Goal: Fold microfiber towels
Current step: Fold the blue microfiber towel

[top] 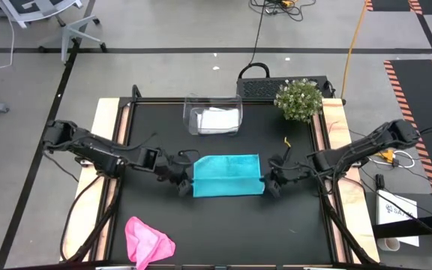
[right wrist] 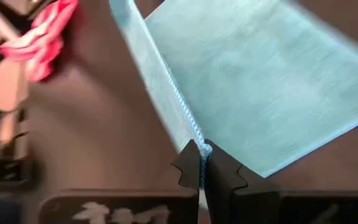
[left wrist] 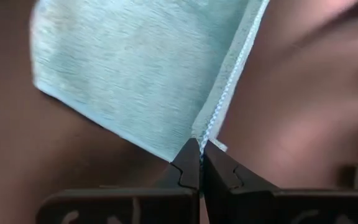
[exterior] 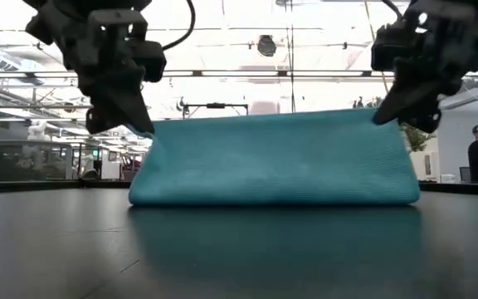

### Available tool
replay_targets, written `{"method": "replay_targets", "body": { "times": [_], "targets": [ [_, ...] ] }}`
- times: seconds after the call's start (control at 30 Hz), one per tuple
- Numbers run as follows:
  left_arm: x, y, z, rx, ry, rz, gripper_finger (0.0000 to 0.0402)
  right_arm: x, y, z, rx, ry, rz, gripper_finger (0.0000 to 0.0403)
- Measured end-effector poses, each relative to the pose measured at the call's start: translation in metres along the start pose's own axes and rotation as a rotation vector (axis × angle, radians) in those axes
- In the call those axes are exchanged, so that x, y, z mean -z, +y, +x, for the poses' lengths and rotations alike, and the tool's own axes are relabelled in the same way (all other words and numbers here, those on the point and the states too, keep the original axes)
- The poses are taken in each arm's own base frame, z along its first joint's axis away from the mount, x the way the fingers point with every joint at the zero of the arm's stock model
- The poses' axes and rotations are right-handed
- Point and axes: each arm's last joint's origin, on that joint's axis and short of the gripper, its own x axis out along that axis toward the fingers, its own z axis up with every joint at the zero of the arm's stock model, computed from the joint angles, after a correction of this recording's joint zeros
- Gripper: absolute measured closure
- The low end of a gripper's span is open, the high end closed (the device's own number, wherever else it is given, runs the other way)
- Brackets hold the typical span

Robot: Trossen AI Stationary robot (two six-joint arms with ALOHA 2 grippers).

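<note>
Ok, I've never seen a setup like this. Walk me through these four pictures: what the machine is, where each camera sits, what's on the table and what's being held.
It is a robot with two dark arms at a black table. One picture looks straight down from above, one looks level across the tabletop, and two come from cameras on the arms' wrists. The left gripper and the right gripper are each shut on a corner of the teal towel, lifting one edge of it. A pink towel lies crumpled near the table's front edge. At the back stands a clear plastic tub holding a pale towel, beside a small potted plant.
</note>
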Motion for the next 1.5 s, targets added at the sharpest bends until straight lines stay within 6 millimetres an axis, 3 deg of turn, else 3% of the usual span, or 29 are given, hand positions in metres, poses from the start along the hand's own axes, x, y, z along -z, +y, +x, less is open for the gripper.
{"method": "replay_targets", "body": {
  "times": [0.27,0.63,1.3,1.5],
  "targets": [
    [-0.017,0.023,-0.001,-0.061,-0.047,0.02,0.0398,-0.005,-0.029,0.019,0.151,0.009,-0.073,0.0403],
    [-0.016,0.034,-0.002,-0.116,0.0,0.007,0.0397,-0.023,-0.053,0.042,0.138,-0.09,-0.113,0.0403],
    [-0.03,0.053,-0.006,-0.2,-0.052,0.033,0.0381,-0.025,-0.064,0.048,0.137,-0.036,-0.142,0.0402],
    [-0.033,0.06,-0.008,-0.247,-0.061,0.078,0.0381,-0.025,-0.065,0.048,0.141,-0.034,-0.167,0.0382]
  ]
}}
